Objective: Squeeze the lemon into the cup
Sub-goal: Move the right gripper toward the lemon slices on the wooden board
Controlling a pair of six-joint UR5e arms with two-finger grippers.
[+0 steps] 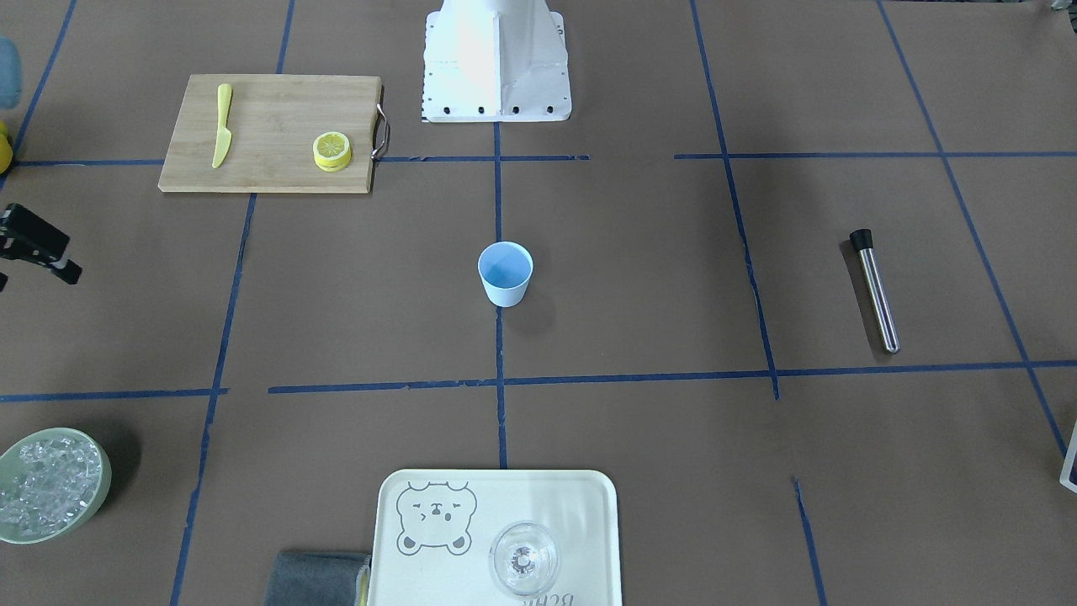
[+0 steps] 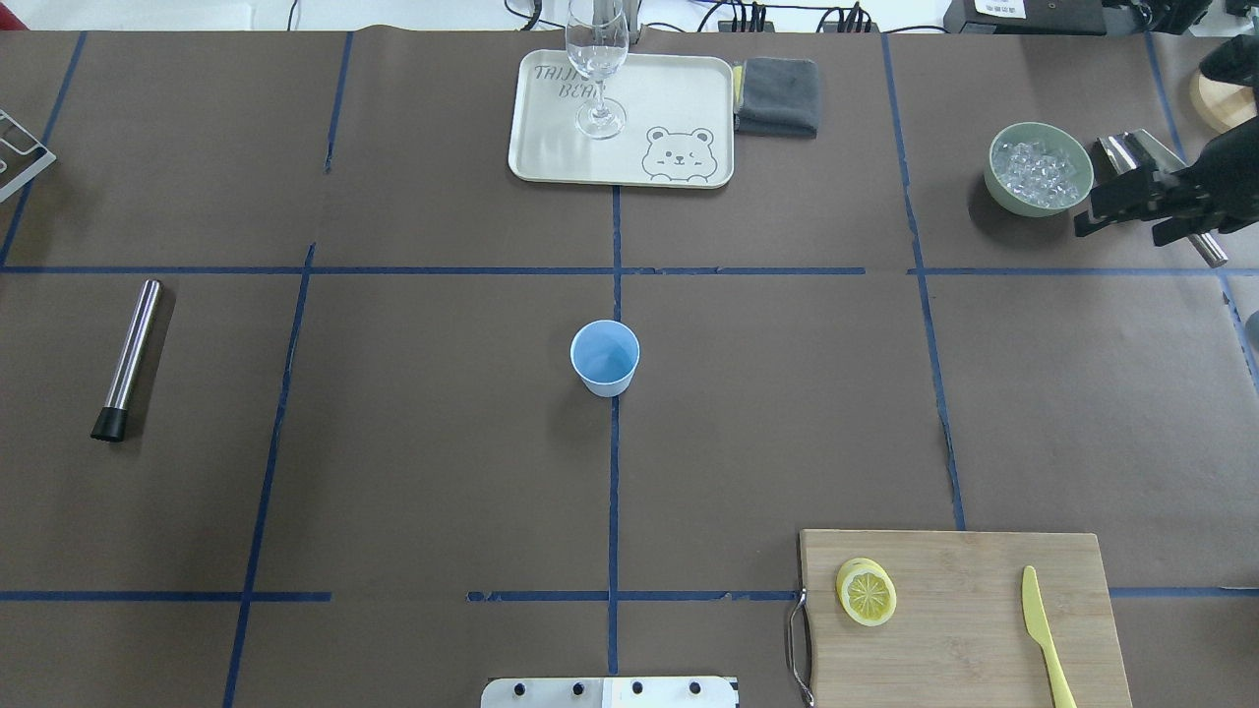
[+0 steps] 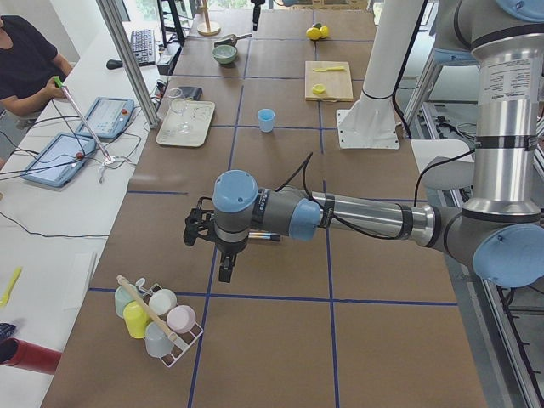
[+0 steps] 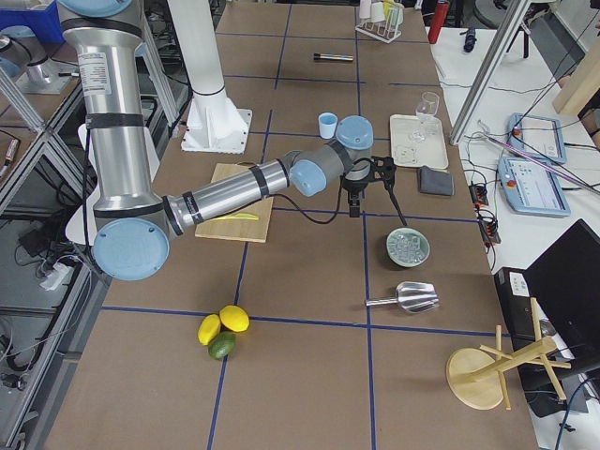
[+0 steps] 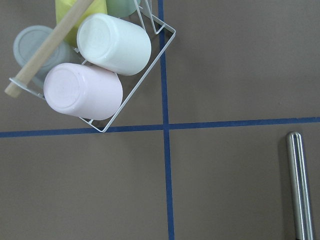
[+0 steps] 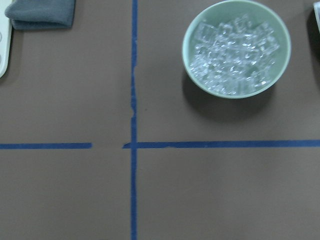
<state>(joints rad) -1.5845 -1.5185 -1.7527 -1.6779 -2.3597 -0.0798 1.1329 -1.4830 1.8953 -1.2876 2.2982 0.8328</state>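
Note:
The light-blue cup stands upright and empty at the table's middle; it also shows in the overhead view. Two stacked lemon slices lie on a wooden cutting board, and also show in the overhead view. My right gripper is open and empty. It hovers beside the bowl of ice, far from the cup and the lemon, and also shows in the exterior right view. My left gripper shows only in the exterior left view, near a cup rack. It is open.
A yellow plastic knife lies on the board. A pale green bowl of ice and a metal scoop sit near the right gripper. A tray holds a clear glass, with a grey cloth beside it. A steel rod lies on the robot's left, and a cup rack further out.

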